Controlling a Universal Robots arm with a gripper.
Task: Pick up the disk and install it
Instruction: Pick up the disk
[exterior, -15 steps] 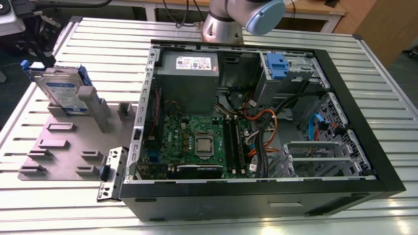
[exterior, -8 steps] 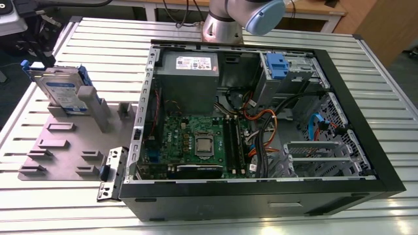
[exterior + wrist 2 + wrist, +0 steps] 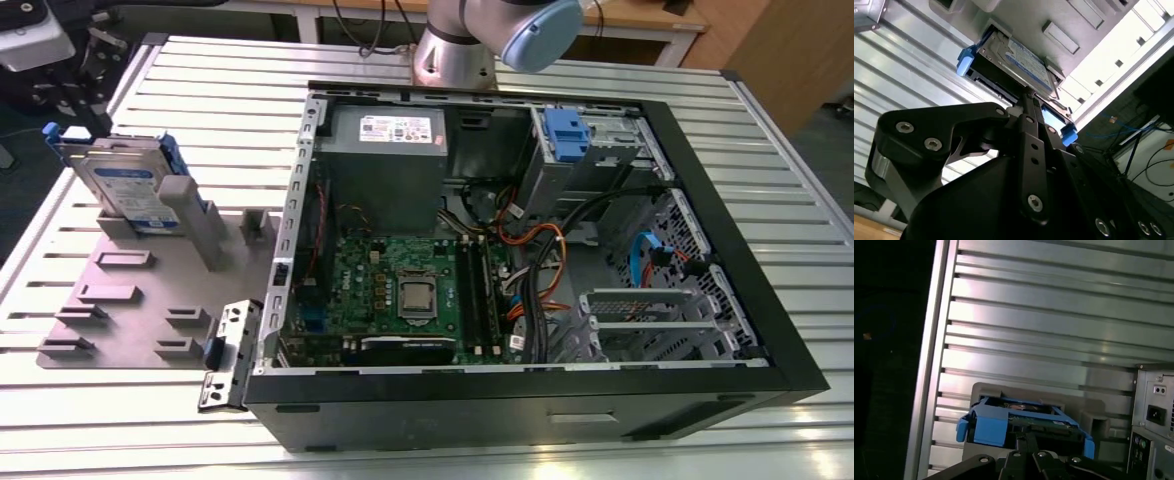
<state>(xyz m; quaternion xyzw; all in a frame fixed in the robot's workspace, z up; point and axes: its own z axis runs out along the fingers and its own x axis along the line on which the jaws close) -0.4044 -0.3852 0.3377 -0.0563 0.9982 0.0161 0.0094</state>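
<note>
While the ribbed metal bench (image 3: 761, 140) carries an open black computer case (image 3: 534, 410), whose grey power unit wears a white sticker (image 3: 394, 128) with print too small to read, a slotted grey plate (image 3: 134, 310) lies beside it, by the bench's edge at the exterior view's left. The silver disk (image 3: 130, 185) stands on edge in the plate, blue plastic bracket around it, its white-and-blue label illegible. The black hand (image 3: 1026, 95) sits at its bracketed edge; its fingers are shut, but whether clamped on anything, I cannot tell.

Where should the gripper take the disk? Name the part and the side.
Probably pinch the disk across its flat faces at the free top edge, coming from above: it stands on edge in the grey holder, which blocks its lower end.
</note>
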